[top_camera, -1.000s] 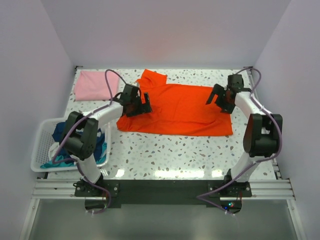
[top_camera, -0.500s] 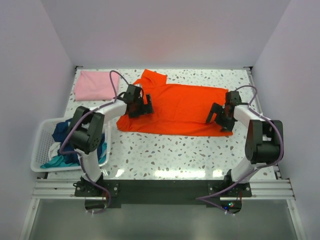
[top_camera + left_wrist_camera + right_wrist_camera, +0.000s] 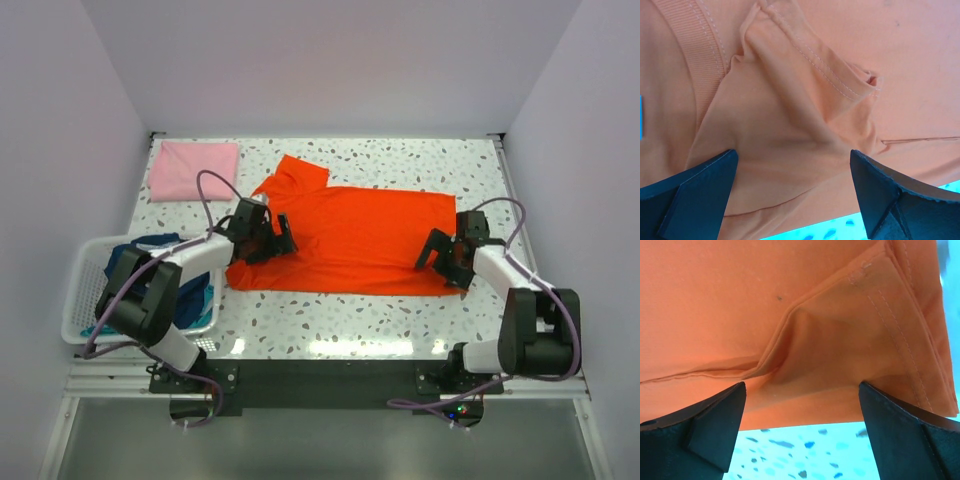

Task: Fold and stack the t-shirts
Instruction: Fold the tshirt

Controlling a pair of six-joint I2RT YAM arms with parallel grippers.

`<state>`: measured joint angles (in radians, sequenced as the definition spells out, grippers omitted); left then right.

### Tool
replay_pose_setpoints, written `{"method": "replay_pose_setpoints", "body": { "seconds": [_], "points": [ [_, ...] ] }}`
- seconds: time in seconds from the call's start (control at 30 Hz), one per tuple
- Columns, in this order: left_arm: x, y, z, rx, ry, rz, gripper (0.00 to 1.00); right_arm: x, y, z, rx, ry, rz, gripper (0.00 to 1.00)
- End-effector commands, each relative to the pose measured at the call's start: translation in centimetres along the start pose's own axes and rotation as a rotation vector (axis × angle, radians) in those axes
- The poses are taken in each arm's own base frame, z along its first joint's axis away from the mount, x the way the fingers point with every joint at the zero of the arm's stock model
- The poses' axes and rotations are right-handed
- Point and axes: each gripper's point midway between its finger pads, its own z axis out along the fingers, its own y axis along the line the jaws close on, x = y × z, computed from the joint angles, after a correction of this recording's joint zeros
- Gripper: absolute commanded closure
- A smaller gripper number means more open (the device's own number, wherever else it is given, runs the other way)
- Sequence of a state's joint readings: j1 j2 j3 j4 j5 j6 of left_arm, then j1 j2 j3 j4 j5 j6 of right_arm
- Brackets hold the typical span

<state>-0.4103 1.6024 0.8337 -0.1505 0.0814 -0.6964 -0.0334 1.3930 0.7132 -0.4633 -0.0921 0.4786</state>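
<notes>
The bright orange-red t-shirt (image 3: 350,235) lies spread flat across the middle of the table, with a sleeve sticking out at its far left. My left gripper (image 3: 272,238) is open and low over the shirt's left part near the collar. In the left wrist view (image 3: 795,200) wrinkled cloth (image 3: 790,125) lies between the wide-apart jaws. My right gripper (image 3: 440,255) is open at the shirt's near right corner. In the right wrist view (image 3: 802,435) the hem fold (image 3: 840,355) lies between the jaws. A folded pale pink t-shirt (image 3: 190,170) lies at the far left corner.
A white slatted basket (image 3: 75,290) stands at the left edge beside the left arm, with dark blue (image 3: 148,243) and teal cloth in it. Speckled tabletop (image 3: 340,315) shows in front of the shirt. Walls close in the table on three sides.
Both grippers have moved toward the near edge of the table. The orange-red shirt has shifted nearer with them, and its sleeve now lies further from the back.
</notes>
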Motion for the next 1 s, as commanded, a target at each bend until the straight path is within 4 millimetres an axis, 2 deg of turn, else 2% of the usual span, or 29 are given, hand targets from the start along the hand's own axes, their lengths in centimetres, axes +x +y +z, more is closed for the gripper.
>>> {"method": "replay_pose_setpoints", "body": {
  "seconds": [0.0,0.03,0.07,0.1,0.13,0.17,0.2,0.23,0.27,0.3,0.33,0.37,0.43,0.47,0.57,0.67,0.77,0.8,0.9,0.97],
  "points": [
    [3.6,1.5,-1.5,-0.051,0.048,-0.02,0.0,4.9,-3.1,-1.1,0.098,0.108,0.055,0.01],
    [3.9,1.7,-2.0,-0.06,0.05,-0.021,0.0,4.6,-2.7,-1.4,0.075,0.091,0.049,0.01],
    [3.4,1.5,-2.7,-0.064,0.019,-0.026,0.0,4.6,-2.6,-1.7,0.065,0.086,0.04,0.01],
    [3.6,1.5,-3.2,-0.076,0.026,-0.018,0.0,3.8,-2.1,-2.4,0.046,0.054,0.03,0.01],
    [2.6,1.3,-3.8,-0.089,-0.013,-0.012,0.0,3.5,-1.8,-2.8,0.038,0.05,0.018,0.01],
    [1.3,0.2,-4.5,-0.078,-0.044,-0.003,0.0,3.1,-1.7,-3.2,0.032,0.04,-0.003,0.01],
    [0.9,-0.5,-5.0,-0.076,-0.059,0.015,0.0,1.7,-0.9,-4.1,0.008,-0.003,-0.018,0.01],
    [0.3,-0.6,-5.6,-0.102,-0.084,0.027,0.0,1.2,-0.6,-4.6,0.003,-0.021,-0.029,0.01],
    [-1.1,-2.0,-6.3,-0.088,-0.121,0.041,0.0,0.9,-0.5,-5.1,0.002,-0.027,-0.045,0.01],
    [-1.0,-2.9,-6.7,-0.084,-0.122,0.067,0.0,0.1,-0.1,-5.9,-0.007,-0.055,-0.052,0.01],
    [-1.3,-3.5,-6.7,-0.086,-0.13,0.077,0.0,-0.2,0.0,-6.3,-0.01,-0.067,-0.065,0.01],
    [-2.2,-4.9,-7.1,-0.059,-0.149,0.093,0.0,-0.4,0.0,-6.5,-0.011,-0.073,-0.069,0.01],
    [-1.7,-6.3,-6.2,-0.042,-0.121,0.13,0.0,-0.6,0.2,-6.9,-0.021,-0.086,-0.081,0.01],
    [-2.3,-7.7,-6.3,-0.019,-0.13,0.149,0.0,-0.7,0.3,-7.0,-0.021,-0.084,-0.084,0.01],
    [-2.2,-9.2,-4.8,-0.036,-0.101,0.187,0.0,-0.5,-0.2,-6.8,0.011,-0.067,-0.081,0.01],
    [-2.4,-9.6,-3.3,-0.078,-0.074,0.207,0.0,-0.4,-0.4,-6.6,0.017,-0.061,-0.079,0.01],
    [-1.4,-9.5,-1.7,-0.109,-0.036,0.228,0.03,-0.5,-0.8,-6.6,0.039,-0.071,-0.077,0.01],
    [-1.1,-9.4,-1.3,-0.115,-0.023,0.231,0.05,-0.7,-1.1,-6.7,0.055,-0.081,-0.076,0.01],
    [0.0,-8.9,0.6,-0.151,0.01,0.243,0.21,-0.6,-1.2,-6.8,0.063,-0.081,-0.074,0.01],
    [0.0,-8.8,1.1,-0.167,0.012,0.241,0.25,-0.7,-1.2,-6.8,0.062,-0.084,-0.076,0.01]
  ]
}}
